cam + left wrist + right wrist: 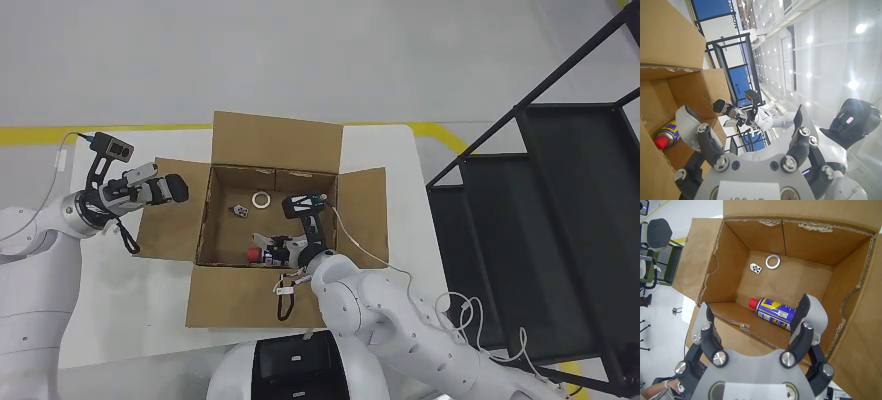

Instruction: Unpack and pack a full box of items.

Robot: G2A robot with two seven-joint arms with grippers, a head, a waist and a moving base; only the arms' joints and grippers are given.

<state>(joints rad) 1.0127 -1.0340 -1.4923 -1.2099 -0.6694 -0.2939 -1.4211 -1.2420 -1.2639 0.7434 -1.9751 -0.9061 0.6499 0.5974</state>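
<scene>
Fingers [802, 311] on the right gripper [755, 303] are spread wide with nothing between them, and it hangs over the open box [275, 135], right above the can [772, 311]. The can's on its side on the box floor, close to the wall nearest the robot, red cap pointing toward the left flap. One pad sits in front of the can's base end in the right wrist view; whether it's touching, can't tell. Up by the far wall, the ring [773, 261] and a small metal plate [755, 268] lie flat, just beside each other, not touching, well apart from the can. Over to the left gripper [172, 188]: its fingers [687, 121] are wide apart too and empty. It hovers above the left flap, outside the box, pointed level across toward the right arm. The box sits on the white table [390, 150], all four flaps folded out.
</scene>
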